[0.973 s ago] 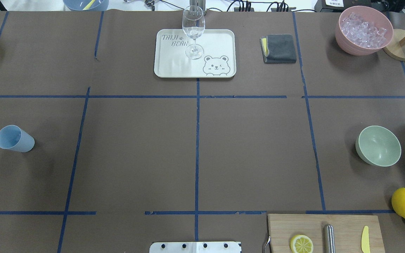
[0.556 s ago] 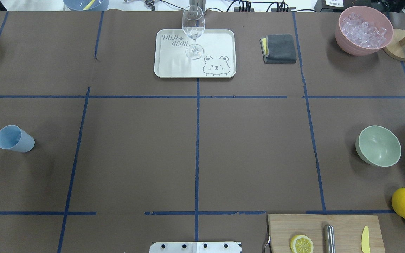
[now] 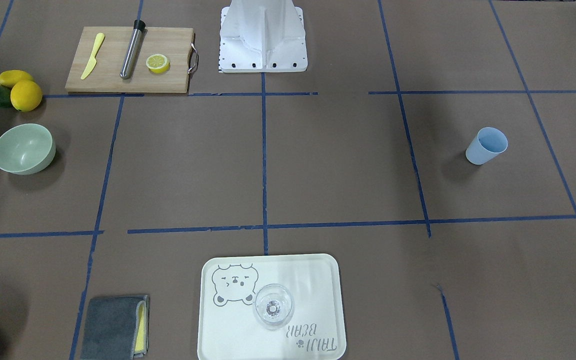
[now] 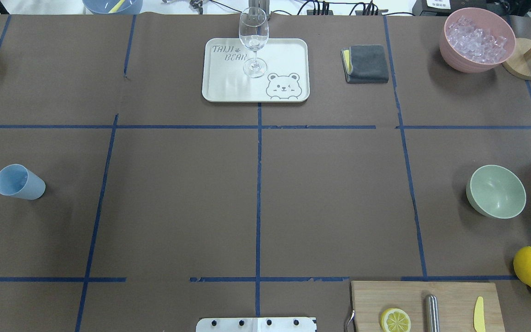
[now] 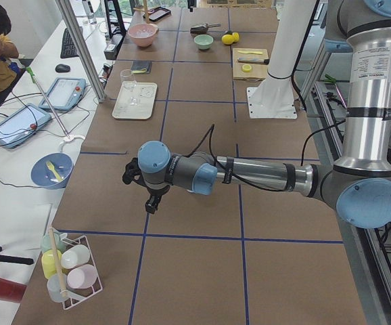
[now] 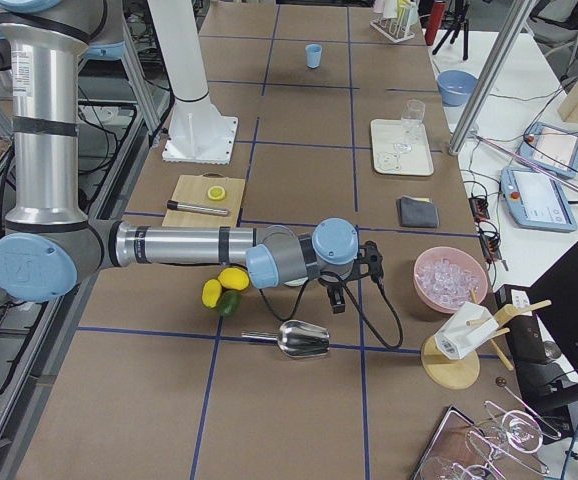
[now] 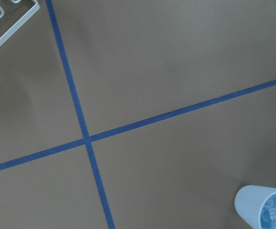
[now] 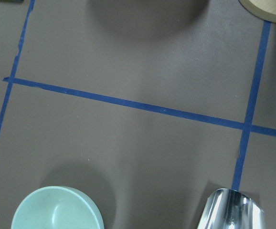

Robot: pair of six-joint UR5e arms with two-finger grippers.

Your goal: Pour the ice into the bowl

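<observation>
The pour looks not yet begun. At the left of the desk (image 4: 178, 198) a blue cup (image 4: 19, 182) stands upright and alone. The left tool (image 5: 151, 202) hangs above the desk near it, apparently holding nothing, and it is open. Only the left wrist view looks into the cup and shows the ice (image 7: 273, 210), a few glassy cubes at its bottom.

Far right, well apart from the cup, sits the green bowl (image 4: 496, 190), bare inside. The right tool (image 6: 335, 298) hovers near it, and it is likewise open.

The next move probably calls for closing on the cup's wall, then a long level carry across to the bowl.

Only the side views show the arms. The right side view also shows a metal scoop (image 6: 299, 340) on the desk and a pink bowl (image 6: 451, 280) of ice.
</observation>
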